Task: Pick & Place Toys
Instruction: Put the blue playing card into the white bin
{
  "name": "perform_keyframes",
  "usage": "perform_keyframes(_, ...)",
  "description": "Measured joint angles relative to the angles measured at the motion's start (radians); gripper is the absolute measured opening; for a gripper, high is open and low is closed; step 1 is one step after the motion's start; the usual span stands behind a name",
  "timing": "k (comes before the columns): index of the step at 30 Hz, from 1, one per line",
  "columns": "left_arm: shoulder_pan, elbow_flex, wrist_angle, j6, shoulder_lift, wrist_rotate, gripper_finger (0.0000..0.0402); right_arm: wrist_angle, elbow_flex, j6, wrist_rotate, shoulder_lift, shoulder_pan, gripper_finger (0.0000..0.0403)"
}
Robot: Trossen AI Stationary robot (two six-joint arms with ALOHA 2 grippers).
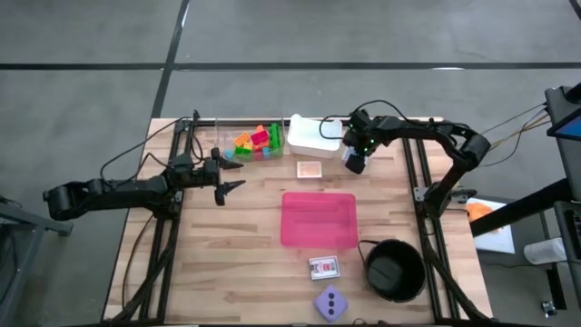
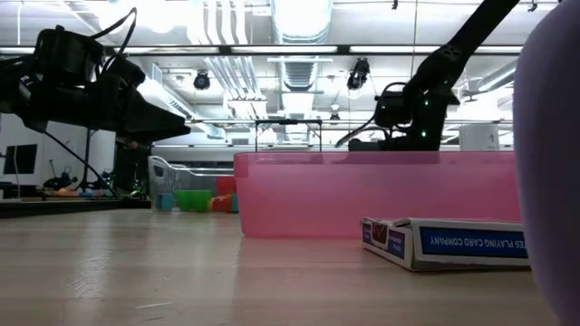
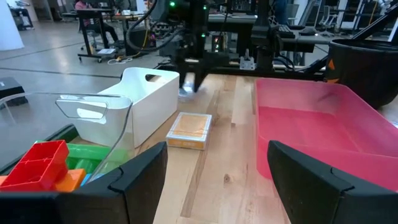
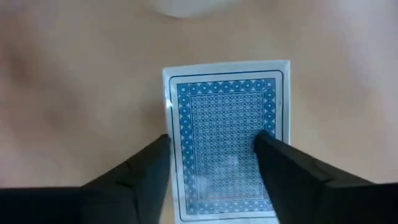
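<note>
1. Right gripper hangs low over the table's far side with its fingers apart. A blue-backed deck of cards in a clear case lies flat on the wood directly beneath it. Left gripper hovers above the table, also spread and empty.
2. Pink tray sits just beside the right gripper, on its near side. A careless swing that way could clip the tray wall.
3. Lilac die rests well apart from both grippers, beyond the tray at the near edge.
4. Bricks are heaped in a clear container just ahead of the left gripper. A descent there risks striking the container wall.
5. Being thick enough, the cased deck should allow a pinch: the fingers could grip it by its sides. It is also no toy.
</note>
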Motion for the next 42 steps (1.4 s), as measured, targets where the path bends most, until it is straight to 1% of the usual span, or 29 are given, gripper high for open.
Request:
perform_keyframes(3,0.000,0.000,0.000,0.000,0.000,0.000,0.0281,-0.008,0.001,0.005,-0.117,-0.004,0.034,0.0196)
perform_keyframes(7,0.000,0.000,0.000,-0.002,0.000,0.000,0.0281,-0.019,0.007,0.012,-0.161,-0.032,0.057,0.0173)
perform_keyframes(12,0.000,0.000,0.000,-0.002,0.000,0.000,0.0281,-0.034,0.010,0.048,-0.146,-0.108,0.069,0.0159)
perform_keyframes(17,0.000,0.000,0.000,-0.002,0.000,0.000,0.0281,-0.051,0.016,0.051,-0.086,-0.180,0.074,0.0157)
perform_keyframes(20,0.000,0.000,0.000,-0.002,0.000,0.000,0.0281,-0.074,0.016,0.055,-0.083,-0.205,0.081,0.0157)
perform_keyframes(24,0.000,0.000,0.000,-0.002,0.000,0.000,0.0281,-0.118,0.017,0.075,-0.080,-0.204,0.087,0.0158)
perform_keyframes(29,0.000,0.000,0.000,-0.002,0.000,0.000,0.0281,-0.118,0.012,0.089,-0.075,-0.167,0.115,0.0158)
perform_keyframes(32,0.000,0.000,0.000,-0.002,0.000,0.000,0.0280,-0.117,0.010,0.102,-0.006,-0.134,0.134,0.0158)
perform_keyframes(36,0.000,0.000,0.000,-0.002,0.000,0.000,0.0280,-0.119,0.011,0.122,0.128,-0.084,0.153,0.0158)
perform_keyframes(40,0.000,0.000,0.000,-0.002,0.000,0.000,0.0280,-0.133,0.015,0.130,0.214,-0.052,0.154,0.0158)
perform_keyframes(42,0.000,0.000,0.000,-0.002,0.000,0.000,0.0280,-0.138,0.014,0.137,0.288,-0.048,0.151,0.0158)
